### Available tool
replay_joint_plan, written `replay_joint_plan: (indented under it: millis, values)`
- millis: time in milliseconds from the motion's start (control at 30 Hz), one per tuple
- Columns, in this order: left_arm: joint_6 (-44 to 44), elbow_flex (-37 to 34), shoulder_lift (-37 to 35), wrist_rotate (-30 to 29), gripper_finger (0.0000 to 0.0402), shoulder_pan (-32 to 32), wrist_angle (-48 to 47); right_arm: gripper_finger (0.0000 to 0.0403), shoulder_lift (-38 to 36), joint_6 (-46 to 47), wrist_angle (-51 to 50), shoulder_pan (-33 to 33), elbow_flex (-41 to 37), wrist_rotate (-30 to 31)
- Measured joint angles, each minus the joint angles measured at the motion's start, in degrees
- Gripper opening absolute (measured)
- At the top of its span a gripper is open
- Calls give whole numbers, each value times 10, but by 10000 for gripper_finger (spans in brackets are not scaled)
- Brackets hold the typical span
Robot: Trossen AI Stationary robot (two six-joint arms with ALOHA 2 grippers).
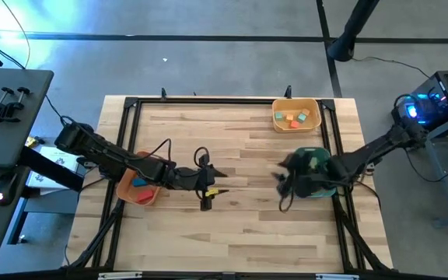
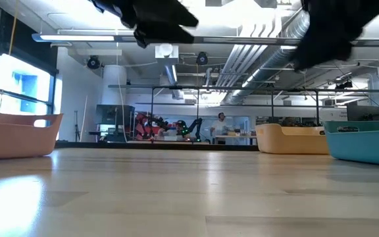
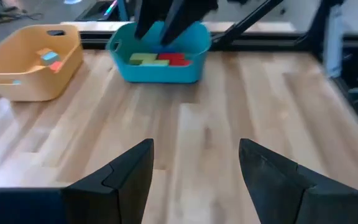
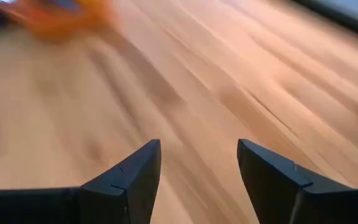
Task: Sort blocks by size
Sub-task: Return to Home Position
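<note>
Left gripper (image 3: 196,146): fingers wide apart, empty, over the middle of the table (image 1: 239,233).
Right gripper (image 4: 197,144): fingers spread, empty, just beside the teal bin (image 3: 160,73).
Blocks (image 3: 157,59): inside the teal bin; others in the orange bin (image 1: 131,194) and far yellow bin (image 3: 30,81).

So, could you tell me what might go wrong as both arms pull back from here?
The open left gripper and open right gripper face each other at mid-table, so swinging could make them clash. The right arm lies over the teal plastic bin, the left arm over the orange plastic bin; a low retreat might nudge either.
</note>
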Motion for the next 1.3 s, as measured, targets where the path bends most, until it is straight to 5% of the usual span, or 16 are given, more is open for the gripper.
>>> replay_joint_plan:
  millis: [300,433,567,733,967,1100,1300]
  values:
    - [-205,0,-74,-18,220,-75,-114,209,111,-310,647,31,-144,19]
    - [-256,-1,-96,-110,220,-134,-191,209,170,-346,701,22,-153,-35]
    - [-206,-56,-95,-101,218,-138,-23,208,170,-347,691,0,-141,-69]
    - [-149,-215,-81,4,194,-50,334,174,105,-422,678,-45,-162,-162]
    - [-151,-377,-122,163,142,143,611,60,-46,-438,710,-157,-252,-314]
    - [-172,-408,-189,291,114,262,622,8,-143,-449,710,-199,-302,-321]
    - [-193,-396,-308,452,69,445,484,12,-252,-433,708,-220,-360,-325]
